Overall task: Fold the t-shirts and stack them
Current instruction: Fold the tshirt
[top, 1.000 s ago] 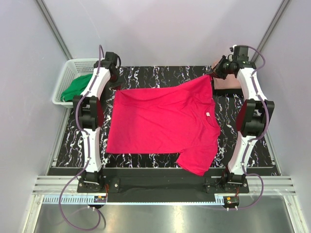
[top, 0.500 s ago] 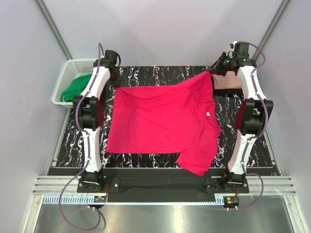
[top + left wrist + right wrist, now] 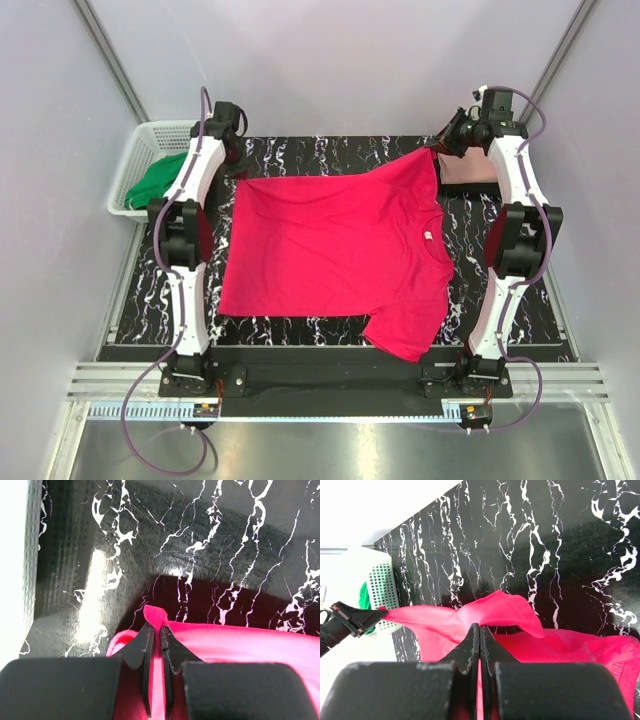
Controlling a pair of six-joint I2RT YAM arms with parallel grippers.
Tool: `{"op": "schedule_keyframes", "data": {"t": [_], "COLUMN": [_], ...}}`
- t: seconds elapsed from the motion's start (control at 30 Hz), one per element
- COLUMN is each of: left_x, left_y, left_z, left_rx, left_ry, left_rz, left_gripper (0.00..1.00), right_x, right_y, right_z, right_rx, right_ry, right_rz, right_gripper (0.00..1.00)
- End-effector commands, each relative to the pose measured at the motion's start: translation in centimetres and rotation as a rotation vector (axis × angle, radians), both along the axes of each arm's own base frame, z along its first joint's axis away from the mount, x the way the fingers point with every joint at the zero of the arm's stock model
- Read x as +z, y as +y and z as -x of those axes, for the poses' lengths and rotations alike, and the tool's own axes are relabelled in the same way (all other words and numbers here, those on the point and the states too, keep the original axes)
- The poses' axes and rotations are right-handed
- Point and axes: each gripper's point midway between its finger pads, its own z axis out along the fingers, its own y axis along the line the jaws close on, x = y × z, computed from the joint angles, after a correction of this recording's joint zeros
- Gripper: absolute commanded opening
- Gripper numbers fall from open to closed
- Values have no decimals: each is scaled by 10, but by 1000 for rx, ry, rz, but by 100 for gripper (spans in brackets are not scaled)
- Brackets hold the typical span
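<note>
A bright crimson-pink t-shirt (image 3: 340,250) lies spread on the black marble table (image 3: 330,152), its collar toward the right and one sleeve hanging near the front edge. My left gripper (image 3: 238,172) is shut on its far left corner, and a nub of cloth (image 3: 155,615) pokes out past the fingertips of the left gripper (image 3: 157,625). At the far right corner my right gripper (image 3: 436,150) is shut on the cloth, which is raised well off the table. In the right wrist view the hem (image 3: 420,616) stretches taut from the right gripper (image 3: 479,626) to the left one. A pale salmon-pink t-shirt (image 3: 465,172) lies folded at the back right.
A white basket (image 3: 140,150) stands off the table's back left corner with a green cloth (image 3: 155,182) inside it. It also shows as the basket (image 3: 20,555) at the left edge of the left wrist view. Grey walls enclose the table on three sides.
My right gripper has drawn the shirt's far right corner slightly up and back. The left gripper has also lifted its corner slightly, and the front of the shirt has stayed put.
</note>
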Motion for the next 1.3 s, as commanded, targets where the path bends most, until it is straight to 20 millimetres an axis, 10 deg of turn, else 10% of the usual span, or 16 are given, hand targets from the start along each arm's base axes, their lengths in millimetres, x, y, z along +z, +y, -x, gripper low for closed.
{"op": "schedule_keyframes", "data": {"t": [0.0,0.63,1.27], "left_x": [50,32,-14], "left_y": [3,-10,-7], "left_z": [3,120,147], "left_rx": [8,-60,-120], "left_ry": [-106,60,202], "left_rz": [5,98,68], "left_gripper": [0,0,0], "right_x": [54,26,-26], "right_y": [0,17,24], "right_z": [9,124,182], "right_rx": [19,32,38], "right_ry": [-112,84,232], "right_rz": [-5,-46,-28], "right_gripper": [0,0,0]}}
